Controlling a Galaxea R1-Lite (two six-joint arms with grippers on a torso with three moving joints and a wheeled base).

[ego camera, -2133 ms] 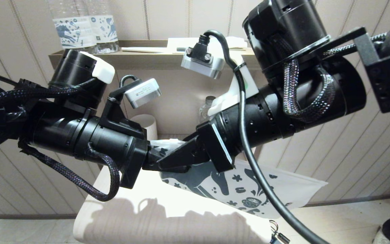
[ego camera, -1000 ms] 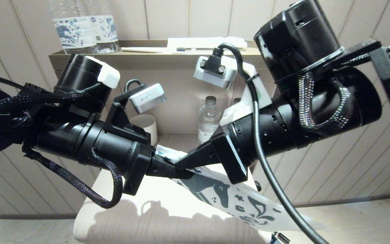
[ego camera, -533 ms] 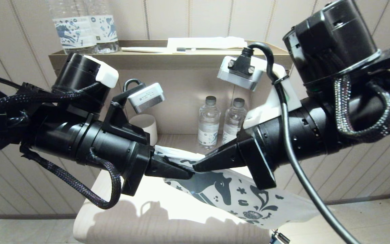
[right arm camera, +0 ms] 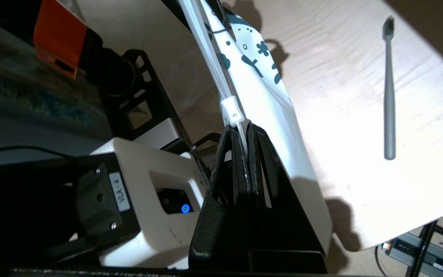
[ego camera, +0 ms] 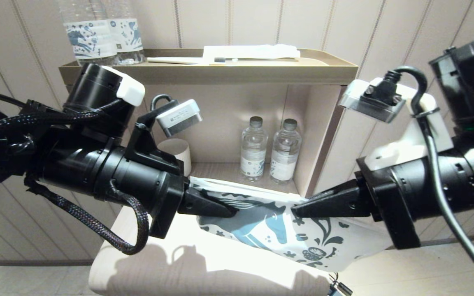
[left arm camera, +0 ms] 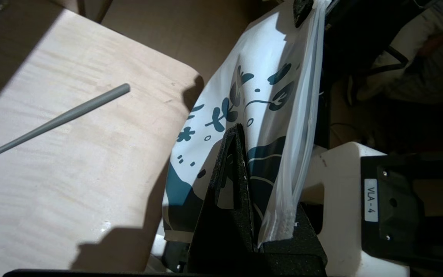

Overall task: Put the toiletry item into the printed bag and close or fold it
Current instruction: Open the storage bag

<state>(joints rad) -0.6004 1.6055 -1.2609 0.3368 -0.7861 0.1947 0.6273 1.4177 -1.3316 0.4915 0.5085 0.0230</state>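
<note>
One printed bag (ego camera: pixel 286 234) is suspended above the pale wooden bench (ego camera: pixel 204 271), stretched between two grippers. The left gripper (ego camera: pixel 228 211) is clamped tight on the bag's upper edge at its left end; the left wrist view shows the fingers (left arm camera: pixel 233 173) pressed together on the printed film. The right gripper (ego camera: pixel 296 211) is likewise closed on the upper edge further along to the right. In the right wrist view its fingers (right arm camera: pixel 244 161) pinch the zip strip just beside one small white slider (right arm camera: pixel 232 111). The bag's lower part hangs free beyond the bench's right edge.

One toothbrush (left arm camera: pixel 52 121), grey with a dark bristle head, lies flat on the bench, outside the bag and well apart from both grippers. It is also seen in the right wrist view (right arm camera: pixel 389 88).

Behind the bench stands one open shelf unit (ego camera: pixel 220 72). Its lower compartment holds two small water bottles (ego camera: pixel 270 150) side by side and one pale cup (ego camera: pixel 177 154), partly hidden by the left arm. On the top shelf stand two larger labelled bottles (ego camera: pixel 103 37) at the left, with flat white items (ego camera: pixel 249 52) lying at centre; their number cannot be determined.
</note>
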